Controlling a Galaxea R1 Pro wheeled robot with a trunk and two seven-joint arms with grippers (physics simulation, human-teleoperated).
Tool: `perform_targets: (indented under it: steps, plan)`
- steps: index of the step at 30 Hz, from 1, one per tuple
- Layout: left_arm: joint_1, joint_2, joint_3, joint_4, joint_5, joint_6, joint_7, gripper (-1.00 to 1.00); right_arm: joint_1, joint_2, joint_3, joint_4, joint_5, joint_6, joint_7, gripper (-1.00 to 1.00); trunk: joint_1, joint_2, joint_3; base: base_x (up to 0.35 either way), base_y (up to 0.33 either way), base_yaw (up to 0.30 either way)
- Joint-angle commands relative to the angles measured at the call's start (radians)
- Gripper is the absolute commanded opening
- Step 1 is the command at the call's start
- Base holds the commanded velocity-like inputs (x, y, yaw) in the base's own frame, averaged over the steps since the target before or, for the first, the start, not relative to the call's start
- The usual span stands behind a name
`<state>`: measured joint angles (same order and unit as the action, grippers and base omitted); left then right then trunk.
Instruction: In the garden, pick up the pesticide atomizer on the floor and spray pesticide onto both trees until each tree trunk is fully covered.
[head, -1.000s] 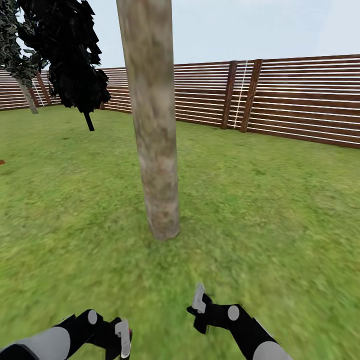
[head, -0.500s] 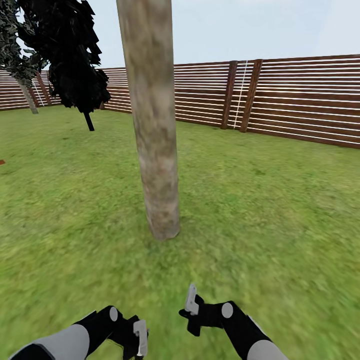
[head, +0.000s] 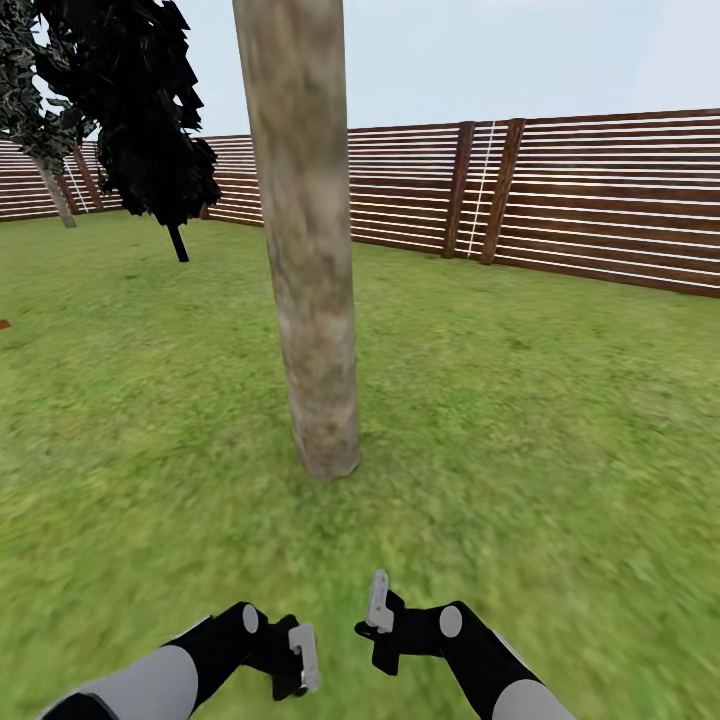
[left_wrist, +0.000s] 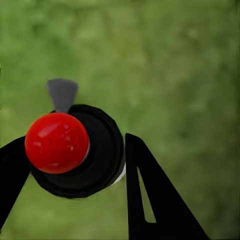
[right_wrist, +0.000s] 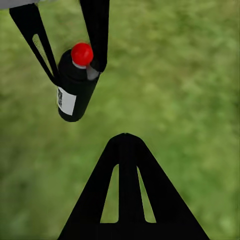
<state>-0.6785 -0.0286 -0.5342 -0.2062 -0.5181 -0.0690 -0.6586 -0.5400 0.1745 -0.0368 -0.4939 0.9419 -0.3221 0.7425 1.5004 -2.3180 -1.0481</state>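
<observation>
Grass (head: 560, 420) everywhere, with a brown slatted fence (head: 600, 200) along the back and pale sky above it. One thick, mottled grey-brown tree trunk (head: 305, 250) stands just left of centre, ahead of the robot, flaring a bit at the base. Off to the far left there's a dark shrub (head: 140, 110) and a second trunk (head: 55, 195) way back by the fence.

Both arms are low at the front, close together. The left gripper (head: 298, 660) has the pesticide atomizer (left_wrist: 80, 150) pinched between its two black fingers (left_wrist: 150, 200), held above the grass; from the left wrist camera you're looking straight down on the red dot (left_wrist: 56, 142) on top. The right wrist camera catches it too: dark cylinder (right_wrist: 75, 87) with a pale label, clamped between those fingers (right_wrist: 35, 40).

The right gripper (head: 378, 610) is just beside it, holding nothing. Its fingers look pressed together into one black wedge (right_wrist: 127, 195) over the grass.
</observation>
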Motion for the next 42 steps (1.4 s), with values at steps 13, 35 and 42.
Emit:
perform_targets:
  steps: [13, 35, 42]
  plan:
    - [0.004, -0.053, 0.002, 0.004, 0.041, -0.011, 0.069, -1.0, 0.0, 0.0, 0.0, 0.0, -0.001, 0.0, 0.0, -1.0, 0.0, 0.0, 0.0, 0.0, 0.0, 0.0]
    - [0.005, -0.068, 0.002, 0.014, 0.154, -0.112, 0.036, -1.0, 0.0, 0.0, 0.0, 0.0, -0.001, -0.002, 0.0, -1.0, 0.0, 0.0, 0.0, 0.0, 0.0, 0.0]
    - [0.005, -0.069, 0.002, 0.016, 0.159, -0.127, 0.03, -1.0, 0.0, 0.0, 0.0, 0.0, -0.001, -0.002, 0.0, -1.0, 0.0, 0.0, 0.0, 0.0, 0.0, 0.0]
